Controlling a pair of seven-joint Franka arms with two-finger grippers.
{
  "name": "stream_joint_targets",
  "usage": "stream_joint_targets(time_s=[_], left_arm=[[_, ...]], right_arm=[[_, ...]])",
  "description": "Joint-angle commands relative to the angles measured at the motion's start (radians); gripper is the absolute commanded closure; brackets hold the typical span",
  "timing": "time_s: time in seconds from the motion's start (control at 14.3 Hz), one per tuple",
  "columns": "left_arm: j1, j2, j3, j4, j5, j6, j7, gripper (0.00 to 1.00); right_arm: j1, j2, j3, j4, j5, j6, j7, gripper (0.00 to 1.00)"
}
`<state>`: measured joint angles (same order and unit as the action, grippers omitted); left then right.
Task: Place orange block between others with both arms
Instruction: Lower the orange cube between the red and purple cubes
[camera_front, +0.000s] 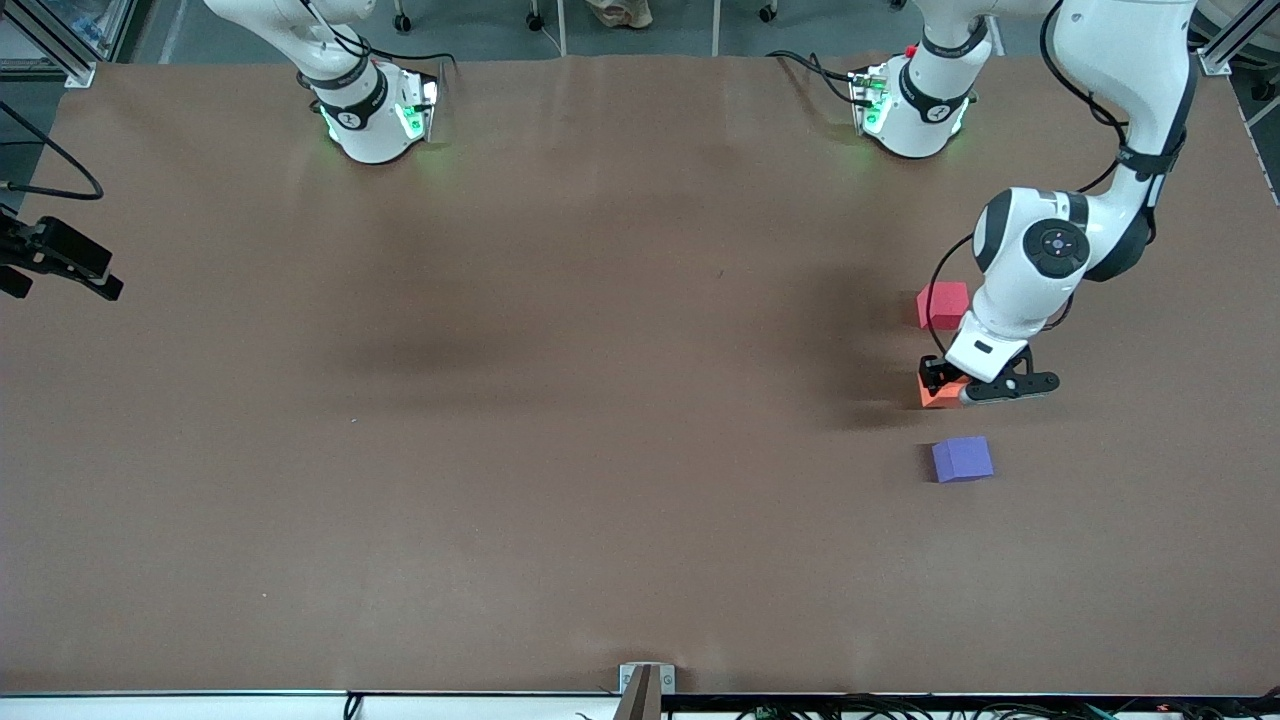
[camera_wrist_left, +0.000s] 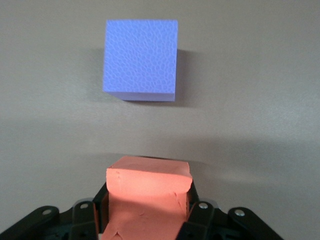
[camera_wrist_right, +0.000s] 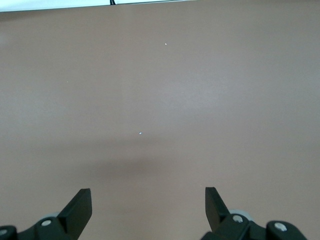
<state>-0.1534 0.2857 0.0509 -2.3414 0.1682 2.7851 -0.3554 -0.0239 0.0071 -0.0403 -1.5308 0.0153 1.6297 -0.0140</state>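
Note:
My left gripper (camera_front: 948, 383) is shut on the orange block (camera_front: 934, 396), holding it by two opposite sides low at the table; I cannot tell whether the block touches the surface. In the left wrist view the orange block (camera_wrist_left: 148, 182) fills the space between the black fingers (camera_wrist_left: 194, 210). The pinkish-red cube (camera_front: 942, 305) lies farther from the front camera than the orange block. The purple cube (camera_front: 962, 459) (camera_wrist_left: 141, 57) lies nearer, a short gap away. My right gripper (camera_wrist_right: 148, 207) stands open over bare brown table with nothing between its fingers.
The arms' green-lit bases (camera_front: 375, 120) (camera_front: 915, 105) stand along the table's edge farthest from the front camera. A black piece with cables (camera_front: 60, 260) juts in at the right arm's end of the table. A small metal bracket (camera_front: 646, 685) sits at the edge nearest the front camera.

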Motion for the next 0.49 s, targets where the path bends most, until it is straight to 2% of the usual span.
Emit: stream_joint_targets(time_s=[0.0, 0.42], left_arm=[[0.024, 0.006, -0.008, -0.032, 0.020, 0.060, 0.010, 0.66], [0.054, 0.047, -0.009, -0.049, 0.020, 0.142, 0.053, 0.66]], right_arm=[[-0.018, 0.005, 0.017, 0.011, -0.017, -0.007, -0.011, 0.00], [-0.016, 0.005, 0.019, 0.011, -0.018, -0.007, -0.007, 0.00]])
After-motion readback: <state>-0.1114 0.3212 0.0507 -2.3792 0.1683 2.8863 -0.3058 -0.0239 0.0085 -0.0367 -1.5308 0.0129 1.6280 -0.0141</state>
